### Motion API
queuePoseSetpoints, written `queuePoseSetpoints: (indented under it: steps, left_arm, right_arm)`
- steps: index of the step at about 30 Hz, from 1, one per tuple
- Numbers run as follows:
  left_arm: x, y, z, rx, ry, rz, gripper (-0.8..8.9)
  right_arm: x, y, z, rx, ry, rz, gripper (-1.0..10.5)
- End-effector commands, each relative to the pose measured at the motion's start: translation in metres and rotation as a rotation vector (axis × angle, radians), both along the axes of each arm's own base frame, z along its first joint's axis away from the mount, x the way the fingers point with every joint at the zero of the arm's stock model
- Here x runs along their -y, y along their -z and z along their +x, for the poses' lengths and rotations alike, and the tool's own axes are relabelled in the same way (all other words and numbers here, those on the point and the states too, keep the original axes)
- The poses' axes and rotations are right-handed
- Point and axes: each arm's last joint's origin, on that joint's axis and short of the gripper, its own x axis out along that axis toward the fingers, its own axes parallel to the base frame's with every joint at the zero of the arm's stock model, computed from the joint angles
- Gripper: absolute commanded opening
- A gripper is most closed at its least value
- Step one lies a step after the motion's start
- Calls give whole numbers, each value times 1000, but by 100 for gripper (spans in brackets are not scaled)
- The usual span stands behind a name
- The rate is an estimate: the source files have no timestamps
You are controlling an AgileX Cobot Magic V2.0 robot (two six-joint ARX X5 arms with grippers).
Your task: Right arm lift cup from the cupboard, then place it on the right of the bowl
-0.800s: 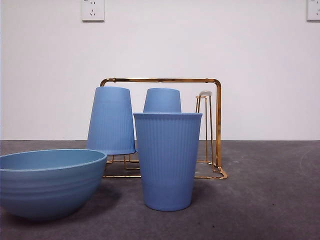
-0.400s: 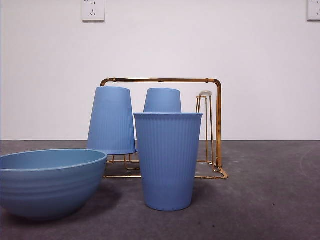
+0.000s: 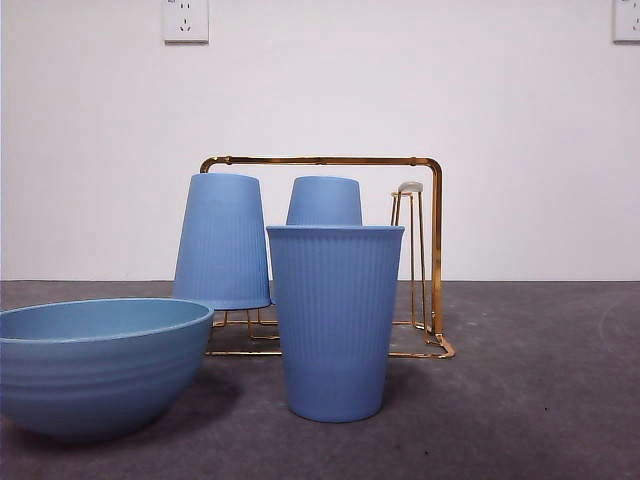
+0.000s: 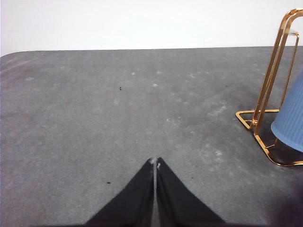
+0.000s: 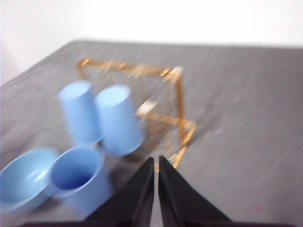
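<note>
Your right gripper (image 5: 156, 163) hung closed and empty, well above the surface (image 3: 520, 400).
Nearest you, the cup (image 3: 335, 320) stood upright just right of the bowl (image 3: 95, 365); behind, two more sat inverted on the cupboard (image 3: 320, 160), seemingly to drain.

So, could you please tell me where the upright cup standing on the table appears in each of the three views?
Front view: the upright cup stands at centre, before the gold rack, right of the bowl.
Left wrist view: not in it; only the rack's end and part of an upside-down cup show.
Right wrist view: blurred, mouth up, beside the bowl.
Shared landmark: the gold rack.
</note>
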Motion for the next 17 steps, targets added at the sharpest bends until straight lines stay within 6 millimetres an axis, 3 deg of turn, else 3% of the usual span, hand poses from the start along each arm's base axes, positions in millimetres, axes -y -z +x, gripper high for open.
queuePoseSetpoints:
  steps: [1, 8, 17]
  left_arm:
    - [0, 7, 1, -21, 3, 9, 6]
    - [0, 7, 1, -21, 3, 9, 6]
    - [0, 7, 1, -21, 3, 9, 6]
  right_arm:
    - [5, 23, 7, 73, 104, -43, 14]
    - [21, 96, 20, 159, 352, -142, 14]
    - [26, 149, 26, 107, 387, -162, 14]
